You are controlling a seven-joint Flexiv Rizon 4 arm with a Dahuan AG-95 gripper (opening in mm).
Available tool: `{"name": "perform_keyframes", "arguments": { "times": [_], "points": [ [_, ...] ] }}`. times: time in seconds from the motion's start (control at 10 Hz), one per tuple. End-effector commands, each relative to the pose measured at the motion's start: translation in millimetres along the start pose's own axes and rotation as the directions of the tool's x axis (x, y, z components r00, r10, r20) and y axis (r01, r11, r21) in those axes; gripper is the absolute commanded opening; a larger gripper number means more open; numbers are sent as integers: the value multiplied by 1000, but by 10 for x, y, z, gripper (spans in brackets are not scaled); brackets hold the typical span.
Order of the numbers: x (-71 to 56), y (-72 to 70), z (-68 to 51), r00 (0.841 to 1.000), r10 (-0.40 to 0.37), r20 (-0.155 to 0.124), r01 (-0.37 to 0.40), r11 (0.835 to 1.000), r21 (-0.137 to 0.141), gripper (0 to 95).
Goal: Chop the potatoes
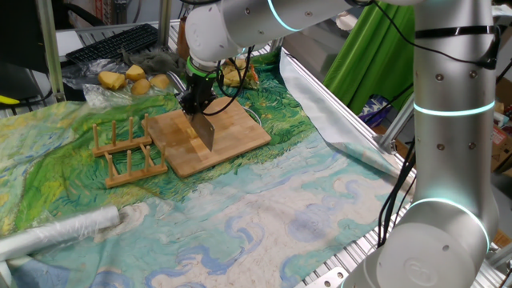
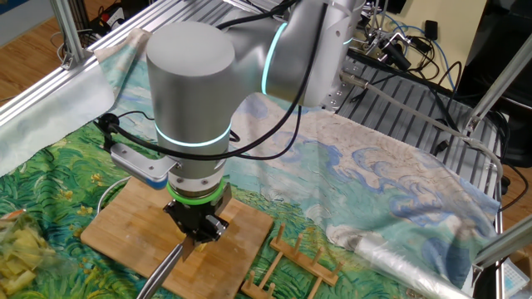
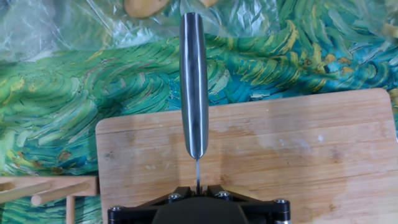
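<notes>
One gripper (image 1: 198, 102) clamped on one knife (image 1: 206, 132), blade down over one wooden board (image 1: 232, 136). Four whole potatoes (image 1: 136, 80) beyond jaws on plastic; chopped potatoes (image 2: 17, 249) beside board. Painted cloth (image 1: 264, 216) covers table.

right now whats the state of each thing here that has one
gripper: shut on the knife
knife: held blade down over the cutting board
cutting board: flat on the cloth, a piece of potato on it
whole potatoes: uncut, lying on clear plastic behind the board
wooden rack: upright beside the board, nothing in it
plastic roll: lying on the cloth
</notes>
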State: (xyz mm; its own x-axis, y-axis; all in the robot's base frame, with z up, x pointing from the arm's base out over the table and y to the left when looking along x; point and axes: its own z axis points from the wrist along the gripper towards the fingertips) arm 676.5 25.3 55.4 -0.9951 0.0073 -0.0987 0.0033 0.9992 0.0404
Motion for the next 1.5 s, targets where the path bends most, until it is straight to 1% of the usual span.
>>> {"name": "perform_keyframes", "arguments": {
  "times": [0.1,0.3,0.5,0.6,0.7,0.8,0.9,1.0,1.2,1.3,1.5],
  "points": [
    [0,3,-1,1000,-2,1,2,1000,-1,0],
    [-1,7,6,1000,-2,0,2,1000,0,0],
    [29,32,142,1000,-2,0,2,1000,0,0],
    [60,73,289,1000,5,10,-5,1000,9,0],
    [59,77,301,1000,4,10,-4,1000,16,0],
    [55,75,294,1000,5,11,-6,1000,15,0],
    [41,70,278,1000,1,15,-2,1000,21,0],
    [28,66,252,1000,7,11,-7,1000,10,0],
    [25,65,222,1000,0,4,-1,1000,12,0],
    [28,53,169,1000,-4,2,4,1000,6,0],
    [34,45,150,1000,-5,3,5,1000,6,0]
  ]
}}
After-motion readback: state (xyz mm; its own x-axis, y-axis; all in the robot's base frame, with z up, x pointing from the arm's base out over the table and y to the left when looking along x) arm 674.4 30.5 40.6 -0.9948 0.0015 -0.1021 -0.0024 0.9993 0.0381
